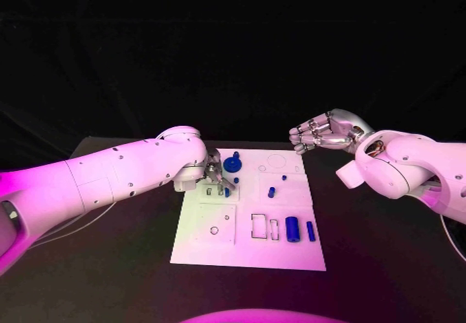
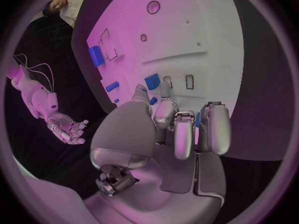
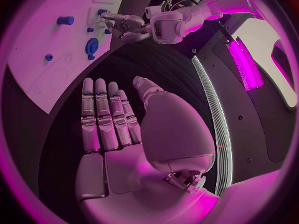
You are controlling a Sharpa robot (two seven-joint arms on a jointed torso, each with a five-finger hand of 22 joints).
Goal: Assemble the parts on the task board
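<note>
From the head view, the white task board [image 1: 250,232] lies in the middle of the black table [image 1: 388,269], carrying a round blue part [image 1: 233,163] near its far edge, two small blue pieces [image 1: 273,191] mid-board, and a thick blue cylinder [image 1: 291,228] beside a thinner blue rod [image 1: 311,231] next to an outlined rectangular slot [image 1: 260,226] toward the near right. The left hand [image 1: 215,176] reaches down onto the board just beside the round part, fingers bunched over a small blue piece [image 1: 226,192]; whether it actually grips it cannot be told. The right hand [image 1: 325,133] hovers off the board's far right corner, fingers curled loosely, holding nothing. In the left wrist view, the left hand's fingers [image 2: 176,129] bend toward the board near a blue block [image 2: 152,80] and two small slots [image 2: 179,81]. In the right wrist view, the right hand [image 3: 118,129] hovers with partly bent fingers, empty, above the dark table.
</note>
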